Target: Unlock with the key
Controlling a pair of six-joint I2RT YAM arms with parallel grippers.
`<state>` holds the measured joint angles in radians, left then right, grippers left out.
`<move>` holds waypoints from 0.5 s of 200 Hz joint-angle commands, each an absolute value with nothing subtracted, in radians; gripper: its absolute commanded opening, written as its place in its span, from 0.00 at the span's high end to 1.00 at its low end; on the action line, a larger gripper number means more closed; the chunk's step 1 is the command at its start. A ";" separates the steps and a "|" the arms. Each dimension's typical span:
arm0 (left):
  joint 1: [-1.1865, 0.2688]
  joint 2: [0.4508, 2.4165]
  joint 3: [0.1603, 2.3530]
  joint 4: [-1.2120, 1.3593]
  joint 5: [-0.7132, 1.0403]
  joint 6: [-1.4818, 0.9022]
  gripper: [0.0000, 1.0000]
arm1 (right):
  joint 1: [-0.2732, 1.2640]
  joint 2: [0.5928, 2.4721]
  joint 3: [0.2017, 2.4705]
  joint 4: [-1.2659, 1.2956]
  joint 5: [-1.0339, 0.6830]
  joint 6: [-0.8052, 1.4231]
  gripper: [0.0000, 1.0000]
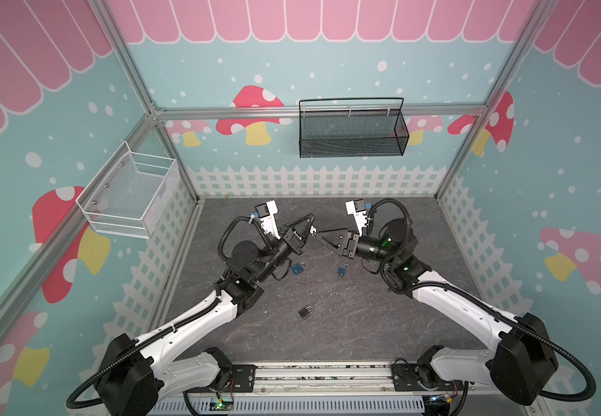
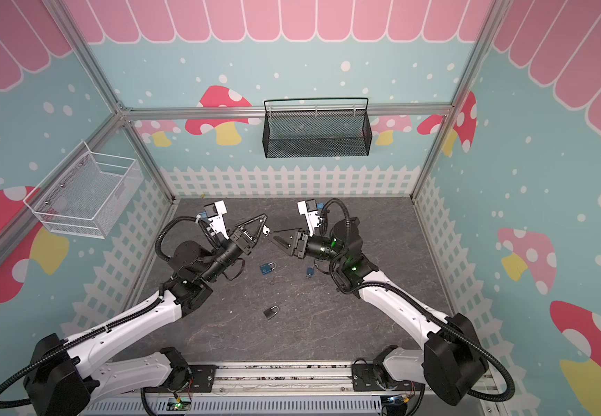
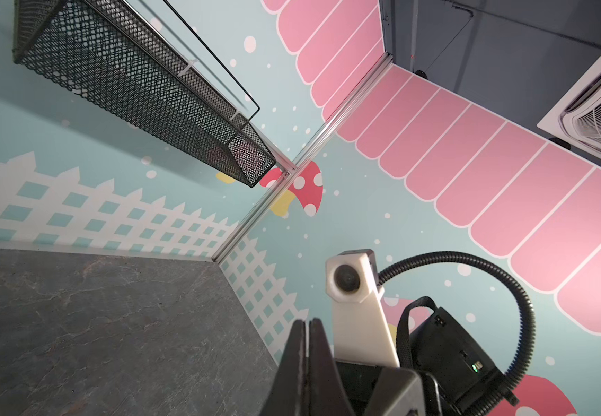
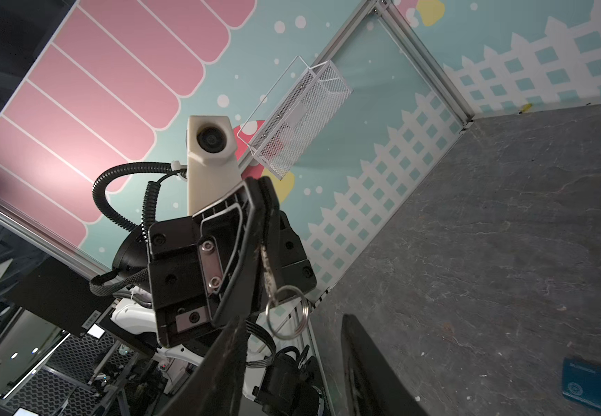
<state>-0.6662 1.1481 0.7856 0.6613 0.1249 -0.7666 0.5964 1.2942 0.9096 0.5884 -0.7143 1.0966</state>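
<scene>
- Mid-air over the table point(image 1: 381, 324): L gripper point(image 1: 311, 218) is pressed shut on the key point(image 4: 266, 264). It pinches the key partway down its fingers, not at the tips. The split ring point(image 4: 286, 311) dangles free beneath.
- R gripper point(image 1: 317, 233) faces it nose to nose, jaws spread w/ a clear gap. In the right wrist view its two fingers point(image 4: 227, 363) stand either side of the split ring, touching neither it nor the key as far as can be told.
- The key is small, thin, flat metal, so prob. light, stiff & slick. A pinch on its flat faces should hold; an edge pinch would likely let it twist or squirt out.
- Best hold for R gripper, by the look of it, is the exposed end near the split ring, leaving the blade free for a keyhole. L gripper hides most of the key, so how much blade shows cannot be told.
- The split ring hangs loose and could snag a pad or get nipped instead of the key.
- Locks lie on the table, well below the grippers & apart from each other: blue padlock point(image 1: 298, 268), second blue padlock point(image 1: 342, 271), dark padlock point(image 1: 306, 312). They look small but dense, and one will prob. need steadying by its body when the key turns.
</scene>
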 commanded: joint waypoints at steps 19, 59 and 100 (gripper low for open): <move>-0.674 1.157 0.776 0.702 0.109 -0.761 1.00 | 0.610 1.298 0.922 0.706 -0.701 1.182 0.57; -0.676 1.163 0.779 0.705 0.107 -0.762 1.00 | 0.633 1.309 0.941 0.693 -0.687 1.175 0.61; -0.678 1.169 0.782 0.714 0.108 -0.769 1.00 | 0.634 1.309 0.926 0.746 -0.686 1.178 0.70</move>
